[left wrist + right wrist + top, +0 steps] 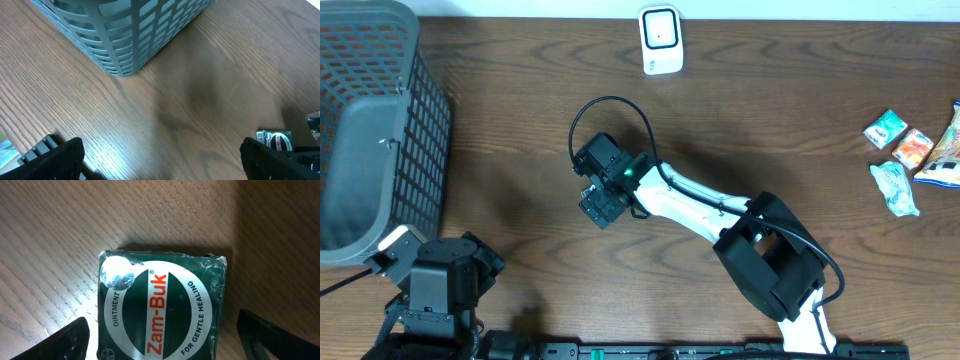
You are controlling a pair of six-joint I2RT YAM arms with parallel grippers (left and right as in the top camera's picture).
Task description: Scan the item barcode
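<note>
At the near edge of the wooden surface [520,130], we find the left tool [161,150] released. Its dark fingers [55,160] are spread wide over bare wood with nothing between them. Farther in, at mid-surface, the right arm reaches leftward and its right tool [162,322] hangs over the green Zam-Buk box [162,295]. The box lies flat with its round label facing up. This tool too is released: we see one finger on each side of the box, and a strip of wood shows between each finger and the carton. To the far left stands a grey mesh basket [430,130]. Well apart on the right, several small packets [910,150] lie clustered. At the far edge, beyond the box, we see the white scanner [660,40].
</note>
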